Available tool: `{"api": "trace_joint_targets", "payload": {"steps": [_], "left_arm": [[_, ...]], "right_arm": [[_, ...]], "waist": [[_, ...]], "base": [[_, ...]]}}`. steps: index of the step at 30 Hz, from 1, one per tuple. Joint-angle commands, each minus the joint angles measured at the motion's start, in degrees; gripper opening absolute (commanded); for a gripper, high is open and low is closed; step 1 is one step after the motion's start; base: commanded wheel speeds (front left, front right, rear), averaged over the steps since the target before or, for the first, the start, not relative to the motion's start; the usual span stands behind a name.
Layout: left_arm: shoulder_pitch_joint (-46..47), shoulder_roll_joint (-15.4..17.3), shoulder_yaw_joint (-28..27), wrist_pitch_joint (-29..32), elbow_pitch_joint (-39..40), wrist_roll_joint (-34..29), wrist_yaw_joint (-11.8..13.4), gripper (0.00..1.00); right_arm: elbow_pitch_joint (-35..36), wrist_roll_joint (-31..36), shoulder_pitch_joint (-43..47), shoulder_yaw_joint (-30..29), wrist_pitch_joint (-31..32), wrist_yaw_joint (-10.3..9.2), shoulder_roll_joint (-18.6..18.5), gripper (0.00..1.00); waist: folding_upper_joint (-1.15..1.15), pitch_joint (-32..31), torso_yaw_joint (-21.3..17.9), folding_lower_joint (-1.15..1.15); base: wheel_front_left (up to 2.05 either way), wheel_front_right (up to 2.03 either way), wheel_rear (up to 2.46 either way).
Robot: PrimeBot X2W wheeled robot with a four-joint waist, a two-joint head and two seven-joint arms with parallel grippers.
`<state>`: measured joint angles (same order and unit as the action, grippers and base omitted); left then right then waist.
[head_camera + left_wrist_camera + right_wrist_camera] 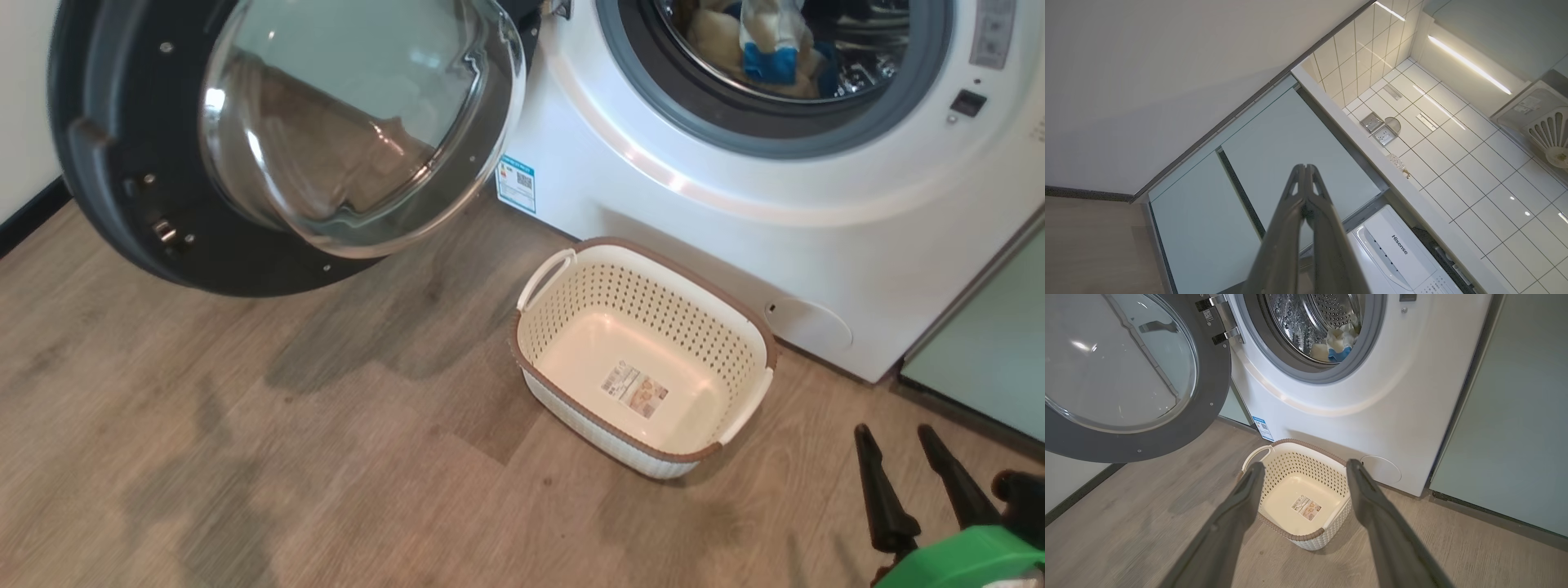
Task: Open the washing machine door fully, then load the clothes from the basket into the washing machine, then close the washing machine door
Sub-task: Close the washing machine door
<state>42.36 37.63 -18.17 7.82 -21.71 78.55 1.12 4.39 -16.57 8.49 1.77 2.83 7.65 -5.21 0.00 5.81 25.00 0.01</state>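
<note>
Head view: the washing machine door [286, 139] was seen standing wide open at the upper left, with its glass bowl turned toward the camera and its black rim hanging above the floor [245, 449].
Washing machine: the washing machine [653, 188] was seen at the upper right with its drum mouth uncovered. A blue sticker [516, 184] was fixed low on its front and a round flap [808, 324] was set near its lower right corner.
Clothes: the clothes [767, 49] were seen lying inside the drum, pale yellow with a blue patch showing.
Basket: the basket [653, 306] was seen upright on the floor just in front of the machine, below the drum opening. A label [634, 390] was seen on its bare base.
Right tool: the right tool [894, 433] was held above the floor at the lower right, near the basket but apart from it. Its fingers were spread wide and nothing was gripped. In the right wrist view the basket was framed between them.
Left tool: the left tool [1305, 167] was seen with its fingers pressed together and nothing gripped between them. It was pointed toward pale green cabinets [1208, 228], with a tiled wall [1453, 134] to the right.
</note>
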Motion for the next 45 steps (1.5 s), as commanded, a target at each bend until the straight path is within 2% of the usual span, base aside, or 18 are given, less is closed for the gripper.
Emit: {"api": "trace_joint_targets", "payload": {"steps": [1, 6, 15, 31, 45], "left_arm": [[2.9, 4.4, -2.2, 0.8, -0.5, 0.8, -0.1, 0.00], [3.8, 4.7, -3.7, 2.7, -6.4, 3.2, 0.1, 0.00], [4.7, 4.4, -1.3, 4.5, -11.1, 2.5, -0.5, 0.00], [5.7, 2.9, 2.3, 6.9, -14.9, 1.3, -0.8, 0.00], [6.2, 2.7, 4.5, 9.0, -15.7, 0.4, -1.0, 0.00]], "right_arm": [[2.5, -0.3, -3.2, 1.1, 0.1, -0.16, -1.6, 1.00], [3.1, -0.3, -3.6, 0.9, 0.8, -0.16, -2.3, 1.00], [4.1, -0.2, -4.7, 1.4, 1.9, -0.16, -3.4, 1.00], [5.6, -0.2, -6.6, 1.2, 2.9, -0.16, -4.8, 1.00], [4.7, -0.5, -7.6, 1.2, 2.4, -0.16, -5.2, 1.00]], "waist": [[0.00, 0.7, -0.5, -0.01], [0.00, 1.9, -1.2, -0.01], [0.00, 4.3, -2.7, -0.01], [0.00, 10.2, -6.1, -0.01], [0.00, 11.2, -6.3, -0.01]], "base": [[0.00, 0.00, 0.00], [0.00, 0.00, 0.00], [0.00, 0.00, 0.00], [0.00, 0.00, 0.00], [0.00, 0.00, 0.00]]}}
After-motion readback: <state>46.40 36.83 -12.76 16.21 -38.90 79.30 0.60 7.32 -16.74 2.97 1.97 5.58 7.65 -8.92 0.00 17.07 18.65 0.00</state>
